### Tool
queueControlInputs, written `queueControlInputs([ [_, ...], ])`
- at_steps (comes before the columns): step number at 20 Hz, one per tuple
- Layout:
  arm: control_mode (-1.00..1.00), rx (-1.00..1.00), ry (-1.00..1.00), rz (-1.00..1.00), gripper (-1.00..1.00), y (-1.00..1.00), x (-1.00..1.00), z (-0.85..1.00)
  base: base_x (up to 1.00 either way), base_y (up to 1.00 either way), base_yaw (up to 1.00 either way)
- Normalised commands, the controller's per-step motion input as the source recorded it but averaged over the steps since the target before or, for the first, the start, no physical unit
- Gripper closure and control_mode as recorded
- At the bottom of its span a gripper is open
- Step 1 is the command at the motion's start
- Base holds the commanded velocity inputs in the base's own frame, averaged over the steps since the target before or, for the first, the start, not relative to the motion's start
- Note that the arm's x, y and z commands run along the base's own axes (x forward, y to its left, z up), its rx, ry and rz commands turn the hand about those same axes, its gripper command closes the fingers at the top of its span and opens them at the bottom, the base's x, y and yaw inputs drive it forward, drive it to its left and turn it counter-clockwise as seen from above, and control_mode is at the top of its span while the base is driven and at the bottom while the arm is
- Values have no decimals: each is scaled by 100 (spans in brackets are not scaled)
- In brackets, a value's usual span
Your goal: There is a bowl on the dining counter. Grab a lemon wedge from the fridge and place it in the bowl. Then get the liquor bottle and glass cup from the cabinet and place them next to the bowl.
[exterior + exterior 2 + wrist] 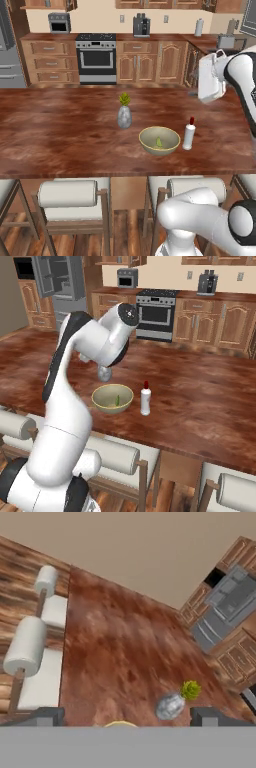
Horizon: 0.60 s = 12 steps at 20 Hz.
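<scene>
Beside the bowl (159, 140), the liquor bottle (189, 135) and vase (124, 116); jaws seemingly wide, empty.

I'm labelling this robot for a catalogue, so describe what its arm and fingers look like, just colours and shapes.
The arm is made of glossy white, rounded tube-like segments with bulbous elbows, joined by dark grey to black joints and round dark end caps. A black band runs along one upper link. In the hand view the two small fingers are dark grey, blocky and flat-topped. No cables or markings are visible.

No readable text; liquor bottle (189, 135) red label too small to read.
</scene>
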Motion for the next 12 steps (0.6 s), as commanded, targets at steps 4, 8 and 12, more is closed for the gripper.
queueControlInputs([
  [4, -100, 0, 16, -38, -100, 69, -41, 0, 0, 0, 0],
  [8, -100, 1, 17, -51, -100, 62, -46, 0, 0, 0, 0],
  [12, -100, 0, 17, -60, -100, 42, -58, 0, 0, 0, 0],
])
